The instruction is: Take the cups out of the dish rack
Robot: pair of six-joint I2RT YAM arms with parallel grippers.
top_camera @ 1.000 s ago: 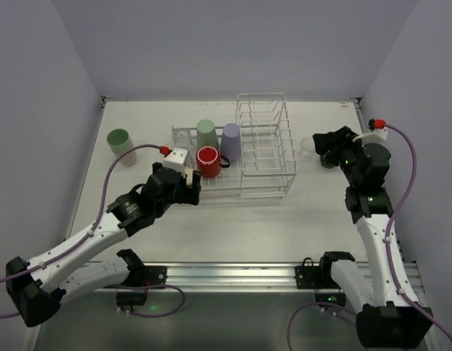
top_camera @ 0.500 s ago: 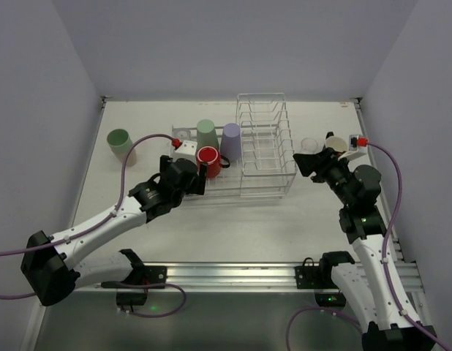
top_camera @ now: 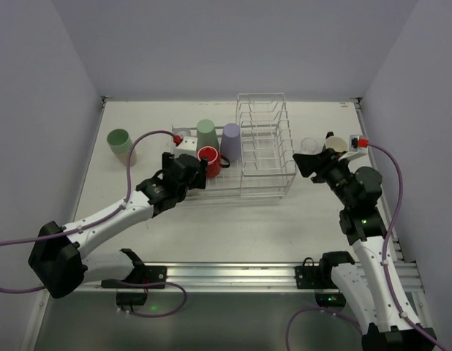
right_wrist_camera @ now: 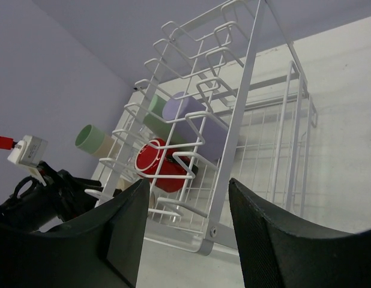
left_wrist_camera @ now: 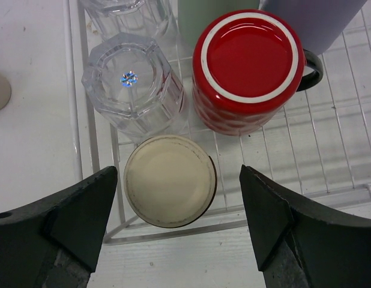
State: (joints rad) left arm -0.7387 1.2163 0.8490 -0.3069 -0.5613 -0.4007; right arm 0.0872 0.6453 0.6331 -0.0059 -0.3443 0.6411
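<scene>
The white wire dish rack (top_camera: 264, 150) stands mid-table. Its low basket holds, upside down, a red mug (left_wrist_camera: 248, 63), two clear glasses (left_wrist_camera: 133, 87), a pale green tumbler (top_camera: 205, 133), a lavender tumbler (top_camera: 230, 139) and a small cream-bottomed cup with a dark edge (left_wrist_camera: 169, 180). My left gripper (left_wrist_camera: 178, 201) is open above the basket's front left corner, its fingers either side of the cream-bottomed cup without touching it. My right gripper (right_wrist_camera: 188, 201) is open and empty, right of the rack's tall divider section (right_wrist_camera: 233, 108). It shows in the top view too (top_camera: 305, 162).
A pale green cup (top_camera: 120, 140) stands on the table far left. A clear glass (top_camera: 309, 145) and a small tan cup (top_camera: 334, 142) stand on the table right of the rack, just behind my right gripper. Walls close in the table on three sides.
My left gripper has moved forward to the rack's front left corner. My right gripper has pulled back from the cups on the right, and the tan cup now shows.
</scene>
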